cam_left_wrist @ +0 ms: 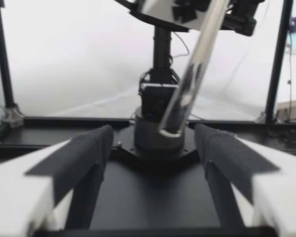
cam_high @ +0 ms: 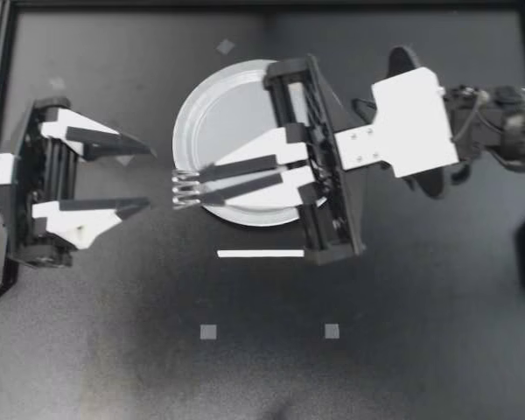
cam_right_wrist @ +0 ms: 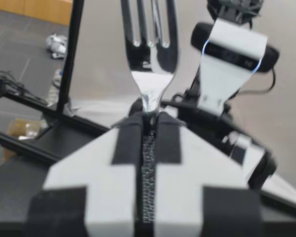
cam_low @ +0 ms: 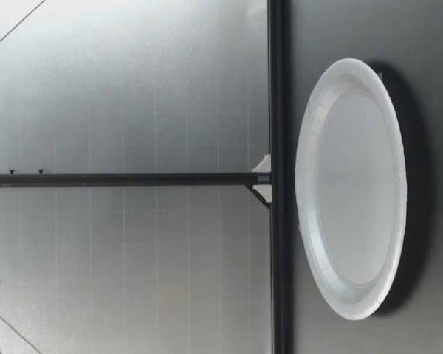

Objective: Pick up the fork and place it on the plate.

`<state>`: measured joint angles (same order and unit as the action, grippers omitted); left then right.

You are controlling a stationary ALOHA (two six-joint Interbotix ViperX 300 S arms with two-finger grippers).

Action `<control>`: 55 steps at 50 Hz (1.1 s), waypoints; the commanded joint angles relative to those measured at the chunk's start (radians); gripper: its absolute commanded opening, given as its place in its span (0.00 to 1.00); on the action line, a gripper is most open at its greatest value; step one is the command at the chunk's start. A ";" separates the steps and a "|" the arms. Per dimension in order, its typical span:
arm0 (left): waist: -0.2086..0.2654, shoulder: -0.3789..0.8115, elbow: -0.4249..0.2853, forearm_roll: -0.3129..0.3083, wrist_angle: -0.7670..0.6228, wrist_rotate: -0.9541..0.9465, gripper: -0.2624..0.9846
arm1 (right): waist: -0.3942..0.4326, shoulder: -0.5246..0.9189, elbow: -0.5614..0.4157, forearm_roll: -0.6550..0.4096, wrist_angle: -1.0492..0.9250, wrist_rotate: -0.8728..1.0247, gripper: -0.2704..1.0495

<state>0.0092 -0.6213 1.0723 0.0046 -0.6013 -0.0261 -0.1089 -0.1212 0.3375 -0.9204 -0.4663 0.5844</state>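
Observation:
A white paper plate lies on the black table, a little behind its middle; the low view shows the plate bare, with no gripper in sight. Reaching in over the plate, my right gripper is shut on the metal fork, whose tines stick out past the plate's left rim. In the right wrist view the fork points away from the closed gripper, pinched at its neck. My left gripper stands open just left of the tines. The left wrist view has the blurred fork ahead of the open gripper.
A white tape strip lies in front of the plate, and two grey square markers sit nearer the front edge. A black frame rail borders the back of the table.

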 commanded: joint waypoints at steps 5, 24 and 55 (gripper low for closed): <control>-0.025 0.040 -0.029 0.002 -0.044 0.003 0.76 | -0.044 0.026 -0.043 0.043 -0.091 -0.038 0.20; -0.025 0.063 -0.031 0.002 -0.044 0.109 0.77 | -0.051 0.118 -0.080 0.072 -0.219 -0.043 0.20; -0.025 0.018 0.012 -0.003 -0.040 0.100 0.76 | -0.051 0.127 -0.103 0.072 -0.221 -0.049 0.20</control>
<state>-0.0138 -0.5921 1.0968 0.0031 -0.6351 0.0767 -0.1534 0.0276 0.2592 -0.8529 -0.6796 0.5369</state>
